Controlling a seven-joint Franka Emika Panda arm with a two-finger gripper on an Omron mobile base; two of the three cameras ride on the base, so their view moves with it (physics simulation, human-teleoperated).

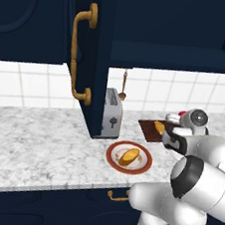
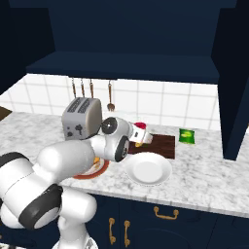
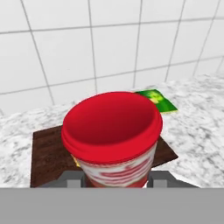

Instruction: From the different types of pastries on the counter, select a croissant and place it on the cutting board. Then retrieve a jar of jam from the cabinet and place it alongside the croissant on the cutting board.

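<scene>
My gripper point(image 3: 114, 180) is shut on the jar of jam point(image 3: 111, 131), a squat red jar with a whitish band, which I see from above. The jar point(image 2: 140, 131) hangs over the left part of the dark reddish-brown cutting board point(image 2: 163, 146); whether it touches the board I cannot tell. The small golden-orange croissant point(image 1: 159, 126) lies on the board point(image 1: 148, 129), close beside the gripper point(image 1: 177, 119). On the counter point(image 1: 40, 140) a red-rimmed plate point(image 1: 113, 162) carries the larger bread roll point(image 1: 128, 157). The navy cabinet door point(image 1: 99, 57) stands open.
A silver toaster point(image 2: 81, 119) stands left of the board, under hanging utensils point(image 2: 110, 95). An empty white plate point(image 2: 147, 169) sits in front of the board. A small green rectangle point(image 2: 186, 136) lies to the board's right. The open cabinet shelf point(image 2: 126, 68) overhangs the work area.
</scene>
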